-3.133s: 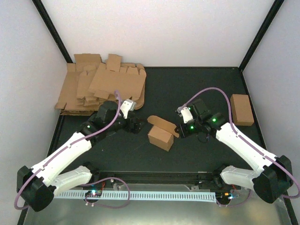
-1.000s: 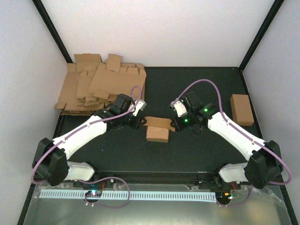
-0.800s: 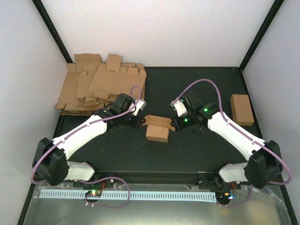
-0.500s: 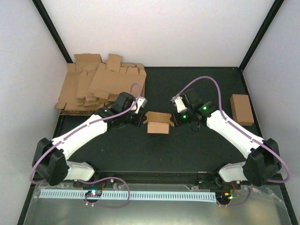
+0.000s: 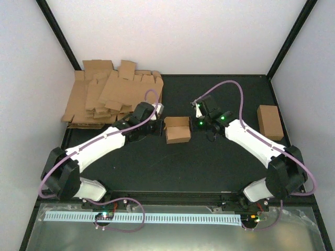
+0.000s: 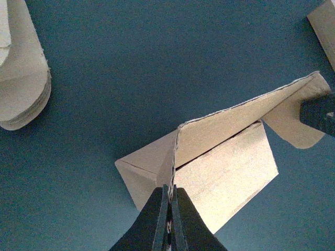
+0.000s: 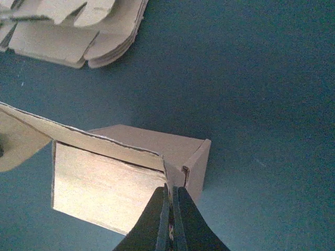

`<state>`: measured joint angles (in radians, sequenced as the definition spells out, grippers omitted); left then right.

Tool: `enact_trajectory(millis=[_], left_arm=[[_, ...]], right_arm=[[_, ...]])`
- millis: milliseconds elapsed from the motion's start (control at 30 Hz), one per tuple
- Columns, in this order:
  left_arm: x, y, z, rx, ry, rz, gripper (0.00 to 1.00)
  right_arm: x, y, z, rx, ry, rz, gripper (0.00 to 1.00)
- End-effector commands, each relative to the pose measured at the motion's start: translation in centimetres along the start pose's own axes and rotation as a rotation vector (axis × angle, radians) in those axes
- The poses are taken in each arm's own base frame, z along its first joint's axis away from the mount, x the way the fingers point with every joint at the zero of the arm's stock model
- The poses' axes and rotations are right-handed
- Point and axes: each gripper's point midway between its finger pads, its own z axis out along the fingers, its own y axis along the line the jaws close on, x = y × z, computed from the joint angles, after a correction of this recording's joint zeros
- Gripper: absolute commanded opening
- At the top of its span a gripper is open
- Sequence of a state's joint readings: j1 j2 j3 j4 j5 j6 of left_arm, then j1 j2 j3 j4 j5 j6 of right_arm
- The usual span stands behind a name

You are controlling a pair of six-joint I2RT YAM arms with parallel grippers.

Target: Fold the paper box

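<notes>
Going by the top view, the heap of flat cardboard blanks lies at the table's 10 o'clock corner. My left gripper sits at the 9 o'clock side of the paper box. On the left wrist camera its fingers are pressed together on the box's thin upright edge, pinching the cardboard between them. The box stands near the table's middle, a little toward 12 o'clock. Its top is open and a long flap is raised along the far side. My right gripper is at the box's 3 o'clock side. On the right wrist camera that gripper is closed the same way, nipping the box's corner edge. A closed cardboard brick lies well apart at the table's 3 o'clock edge.
</notes>
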<state>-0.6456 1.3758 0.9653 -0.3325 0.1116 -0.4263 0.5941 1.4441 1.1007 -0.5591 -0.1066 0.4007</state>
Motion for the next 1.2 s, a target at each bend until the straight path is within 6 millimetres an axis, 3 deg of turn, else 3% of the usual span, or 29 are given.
enact_trajectory(millis=[0, 200, 567, 1167], left_arm=[[-2.1, -0.4, 1.2, 0.0, -0.082, -0.06, 0.02], [-2.0, 0.4, 2.4, -0.03, -0.09, -0.118, 0.02], [-2.1, 0.0, 2.4, 0.023, -0.145, -0.207, 0.01], [-1.5, -0.3, 2.7, -0.076, -0.198, -0.283, 0.02]], right_arm=[[-3.1, 0.3, 0.2, 0.0, -0.14, 0.058, 0.02], [-3.1, 0.0, 1.2, 0.002, -0.177, 0.062, 0.02], [-2.4, -1.5, 2.0, 0.03, -0.263, 0.069, 0.02], [-0.8, -2.1, 1.4, 0.043, -0.338, 0.035, 0.02]])
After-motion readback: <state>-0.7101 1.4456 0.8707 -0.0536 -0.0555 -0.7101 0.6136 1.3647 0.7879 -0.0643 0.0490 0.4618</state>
